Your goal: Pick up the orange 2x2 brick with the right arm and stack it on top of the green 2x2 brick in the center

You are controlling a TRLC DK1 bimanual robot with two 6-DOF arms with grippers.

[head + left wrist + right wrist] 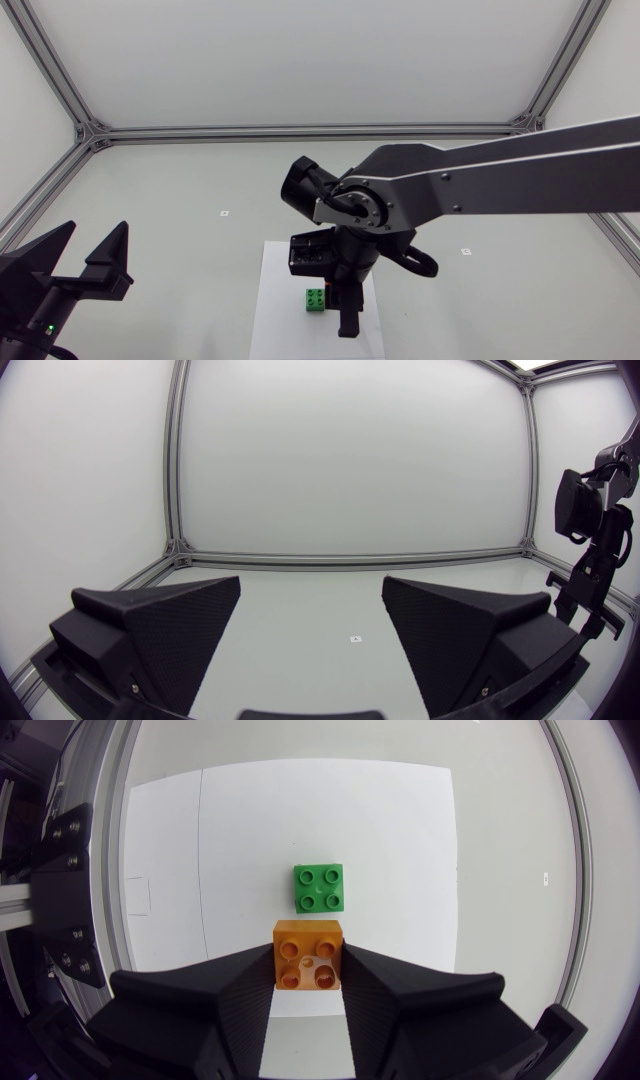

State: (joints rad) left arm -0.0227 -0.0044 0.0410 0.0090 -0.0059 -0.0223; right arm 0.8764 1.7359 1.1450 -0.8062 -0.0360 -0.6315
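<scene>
one orange brick (309, 952) gripped by right pincer (308, 965) | green brick (319, 887) just ahead

From above, the silver-grey right arm (480, 175) hides the orange 2x2 plastic brick (308, 956) and part of the white paper sheet (275, 320). At the right wrist, black wedge fingers (235, 998) of the right gripper (308, 970) cover that brick's two sides. The left arm (40, 300) is cut off at the head view's corner.

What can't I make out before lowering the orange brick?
- Head view: orange brick hidden under the right arm.
- Right wrist view: looks straight down, so the brick's height above the green brick is unreadable.
- Left wrist view: neither brick shows; right arm cut off by the edge.
</scene>
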